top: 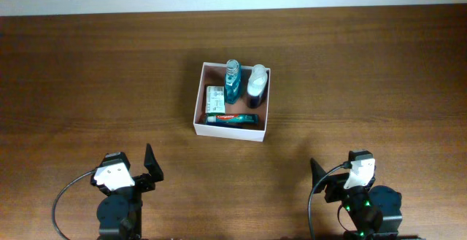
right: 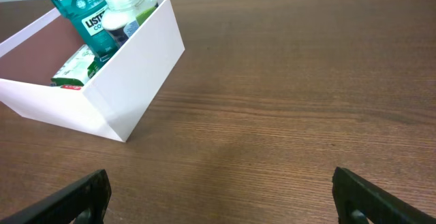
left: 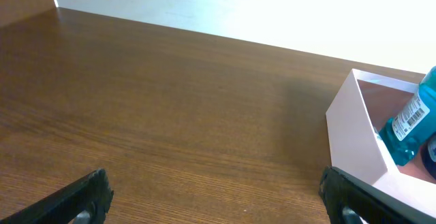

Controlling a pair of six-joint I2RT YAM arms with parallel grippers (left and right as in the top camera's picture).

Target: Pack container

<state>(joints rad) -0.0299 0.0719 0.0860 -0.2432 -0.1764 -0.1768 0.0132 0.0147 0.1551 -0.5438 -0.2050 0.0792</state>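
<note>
The container (top: 198, 106) is a square white-walled box with a pinkish-brown inside, at the table's middle. In it lie a blue mouthwash bottle (top: 233, 82), a white-capped bottle (top: 256, 84), a green soap packet (top: 214, 98) and a toothpaste tube (top: 232, 119). The container also shows in the left wrist view (left: 351, 135) and the right wrist view (right: 136, 54). My left gripper (left: 218, 200) is open and empty at the front left, well short of the container. My right gripper (right: 221, 197) is open and empty at the front right.
The wooden table (top: 87, 72) runs to a pale wall at the back. Bare wood lies between both grippers and the container.
</note>
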